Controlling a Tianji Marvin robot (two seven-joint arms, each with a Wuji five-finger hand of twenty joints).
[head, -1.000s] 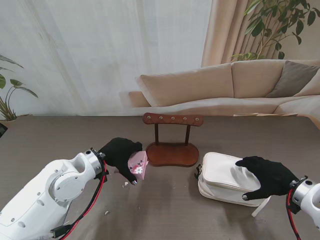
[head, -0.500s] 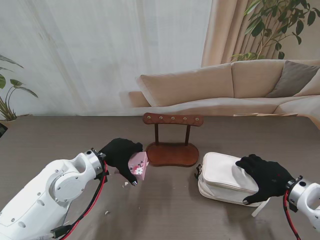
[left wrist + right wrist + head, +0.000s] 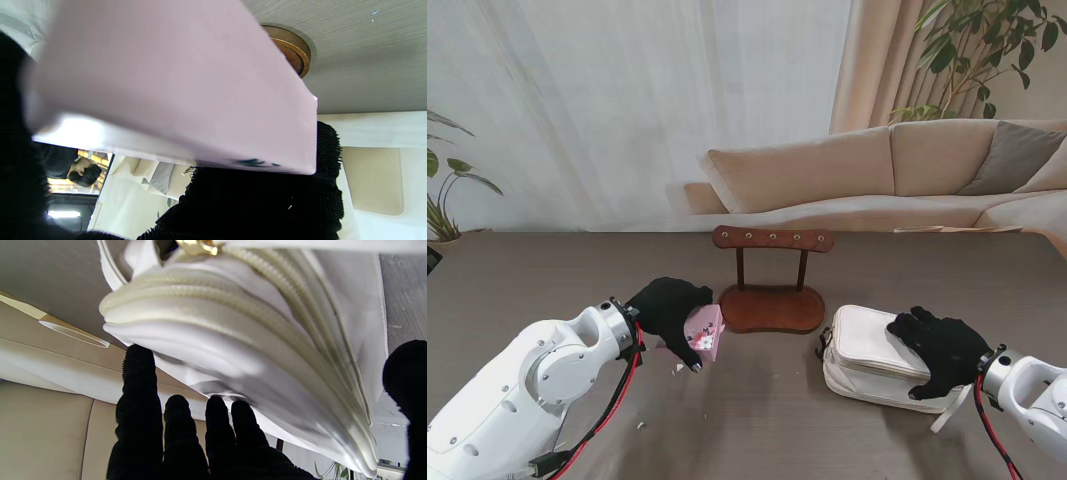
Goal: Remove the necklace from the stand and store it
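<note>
While both arms reach in from the near corners, the left hand [image 3: 670, 307] is wrapped around a small pink box [image 3: 703, 331], fingers curled over its top, holding it just beside the left end of the wooden stand [image 3: 771, 292]. Left wrist view: the box's pale pink side [image 3: 173, 90] fills most of the picture, black glove fingers [image 3: 267, 203] against one face, a brown edge of the stand's base [image 3: 292, 48] showing past it.

Stand sits mid-worktop [image 3: 547, 270], upright, a crossbar with a row of pegs on two posts over a kidney-shaped base. No necklace can be made out on the bar or anywhere else; too small to tell where it lies.

Right hand [image 3: 937, 348] lies palm-down on a white bag [image 3: 867, 358], right of the stand and apart from it. Fingers spread across the top, thumb down the near side. Right wrist view: the fingers [image 3: 173, 436] over the bag's smooth top, the zipped edge [image 3: 253, 340] between them and the thumb, a gold zip pull [image 3: 196, 246] at the far end. It is not gripping yet.
</note>
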